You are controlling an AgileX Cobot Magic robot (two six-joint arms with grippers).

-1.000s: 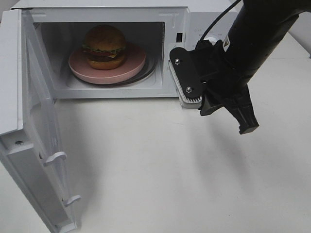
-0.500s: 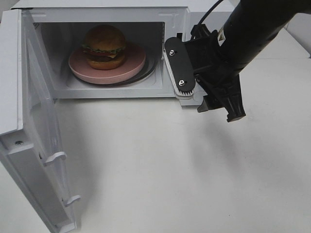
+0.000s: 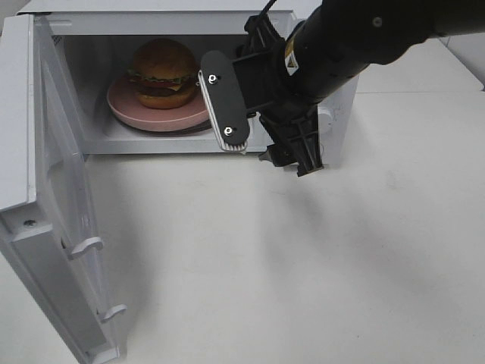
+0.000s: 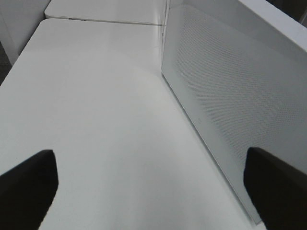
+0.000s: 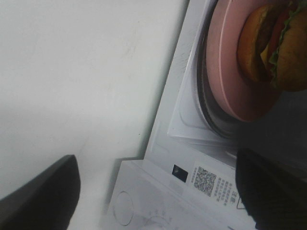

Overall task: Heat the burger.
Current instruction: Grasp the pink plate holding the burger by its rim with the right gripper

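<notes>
The burger (image 3: 163, 72) sits on a round pink plate (image 3: 125, 106) inside the open white microwave (image 3: 151, 23). My right gripper (image 3: 265, 136) is open and empty. It hangs in front of the right side of the microwave's opening and hides the control panel, clear of the burger. In the right wrist view its fingertips stand wide apart (image 5: 153, 201), with the burger (image 5: 276, 45) and plate (image 5: 225, 72) beyond. My left gripper (image 4: 151, 191) is open and empty, beside the door's outer face (image 4: 230, 105). It is out of the exterior view.
The microwave door (image 3: 45, 189) stands swung open at the left, with its latch hooks (image 3: 87, 246) toward the front. The white table (image 3: 303, 265) spreads in front and to the right. The control panel with a knob (image 5: 123, 208) shows in the right wrist view.
My right arm has moved left and up, from beside the control panel to in front of the right part of the microwave's opening. The burger, plate and door have not moved.
</notes>
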